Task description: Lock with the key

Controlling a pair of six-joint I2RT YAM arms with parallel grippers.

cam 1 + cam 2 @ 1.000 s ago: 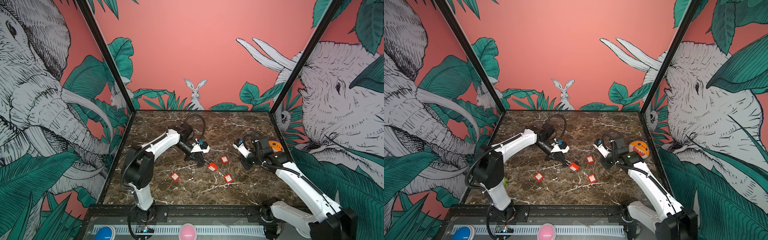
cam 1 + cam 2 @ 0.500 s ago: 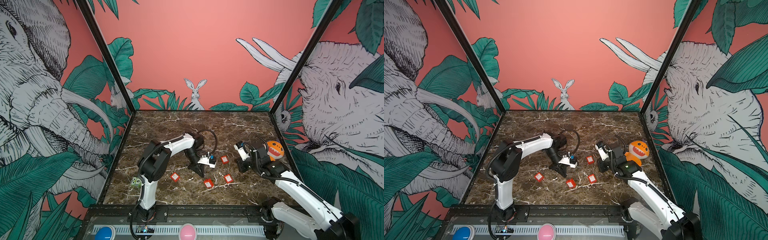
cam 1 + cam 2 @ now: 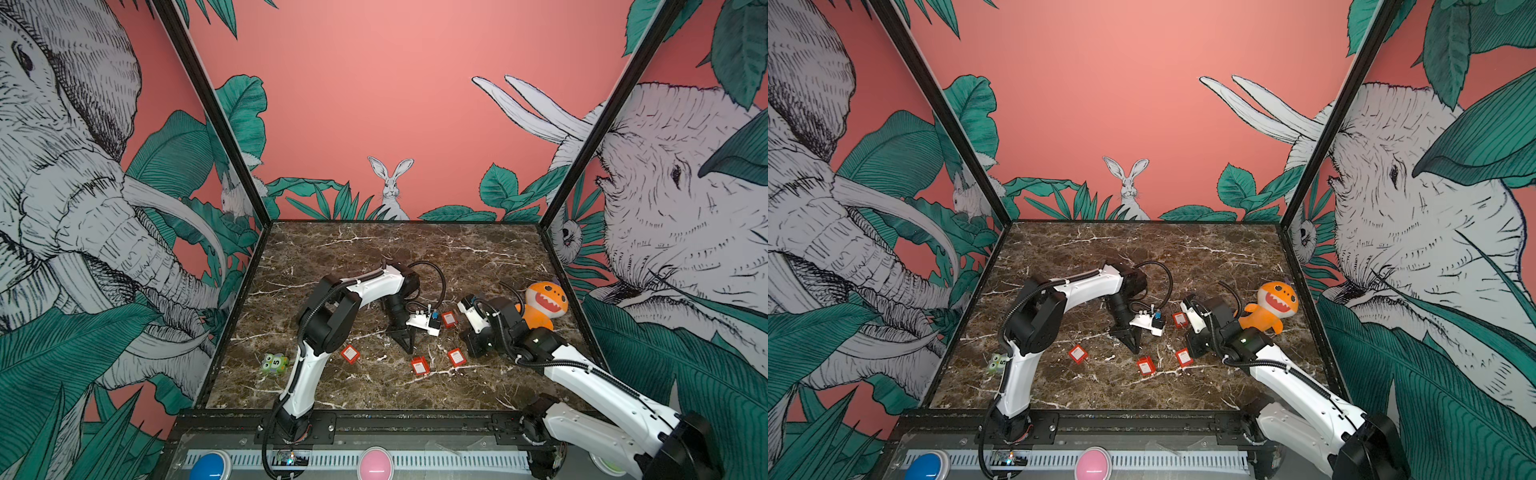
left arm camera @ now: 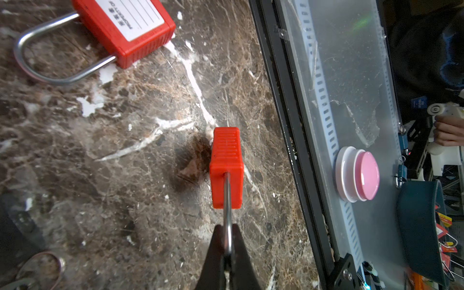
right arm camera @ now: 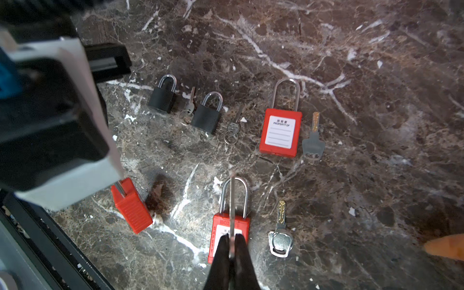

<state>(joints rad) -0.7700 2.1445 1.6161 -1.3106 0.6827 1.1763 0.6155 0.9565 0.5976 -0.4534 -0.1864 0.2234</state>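
Left arm: has folded back toward the front of the table [image 3: 374,257], bringing the red padlock [image 4: 226,168] along.
Right arm: has drawn back too, uncovering an orange plush toy [image 3: 542,301].
Left fingers [image 4: 216,256]: clamped on the padlock's shackle; the body hangs edge-on above the table.
Right fingers [image 5: 221,258]: pinched on a thin metal blade, probably the key [image 5: 232,198] seen edge-on.
Spare padlock [image 5: 280,133]: lies flat, untouched.
Meaning: lock and key are both in hand but apart; the key must next line up with the padlock's far end.
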